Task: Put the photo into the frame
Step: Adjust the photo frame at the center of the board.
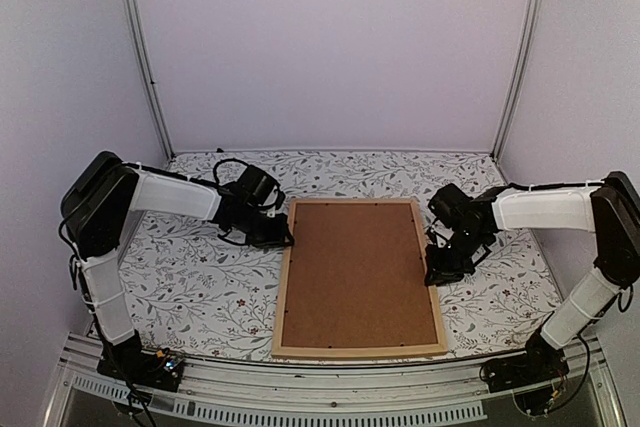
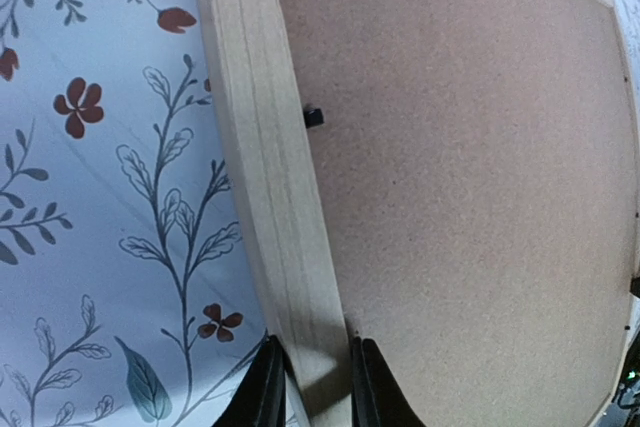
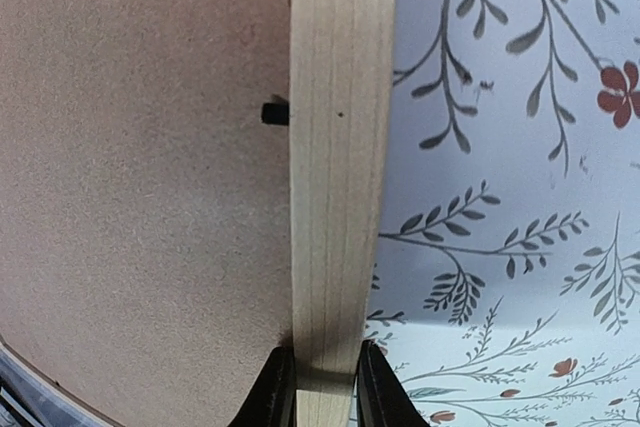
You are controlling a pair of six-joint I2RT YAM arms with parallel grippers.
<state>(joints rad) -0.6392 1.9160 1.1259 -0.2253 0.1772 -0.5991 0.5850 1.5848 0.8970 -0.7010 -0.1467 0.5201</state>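
The light wood frame (image 1: 283,292) lies flat in the middle of the table, back side up, with a plain brown backing board (image 1: 358,272) filling it. The photo is hidden. My left gripper (image 1: 283,237) is shut on the frame's left rail (image 2: 265,167) near the far corner, one finger on each side of the wood. On the opposite side, my right gripper (image 1: 433,272) is shut on the right rail (image 3: 338,177) about halfway along, its fingers pressed against both faces of the wood.
A floral-patterned cloth (image 1: 190,287) covers the table around the frame. Small black retaining tabs (image 2: 313,116) (image 3: 274,112) stick out from the rails over the board. White walls and metal posts (image 1: 140,57) enclose the back and sides.
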